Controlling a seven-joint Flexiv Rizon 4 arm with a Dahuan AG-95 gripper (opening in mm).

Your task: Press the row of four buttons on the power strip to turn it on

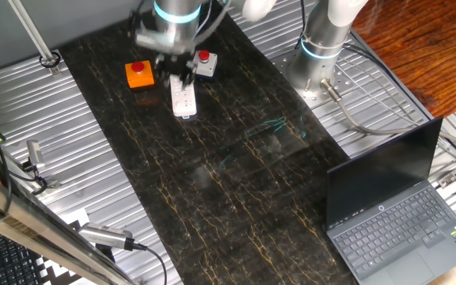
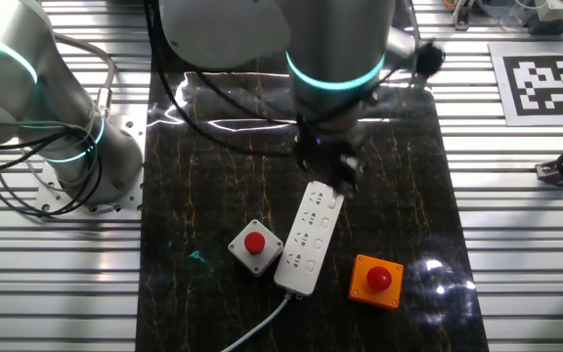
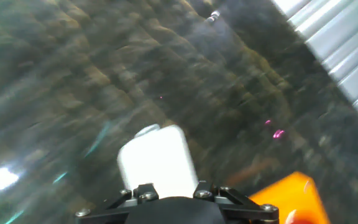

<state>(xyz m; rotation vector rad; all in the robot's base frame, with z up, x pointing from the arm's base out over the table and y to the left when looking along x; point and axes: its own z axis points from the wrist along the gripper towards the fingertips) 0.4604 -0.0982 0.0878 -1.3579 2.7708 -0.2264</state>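
The power strip is a long white bar lying on the dark marbled mat, its cable leaving the near end in the other fixed view. In one fixed view the power strip lies between an orange box and a grey box. My gripper hangs over the strip's far end, its dark fingers over the strip's face; contact cannot be judged. In one fixed view the gripper covers the strip's back end. The hand view is blurred and shows the strip's white end just beyond the gripper body; the fingertips are hidden.
An orange box with a red button sits beside the strip, and a grey box with a red button on its other side. A second arm's base stands off the mat. A laptop sits at one corner.
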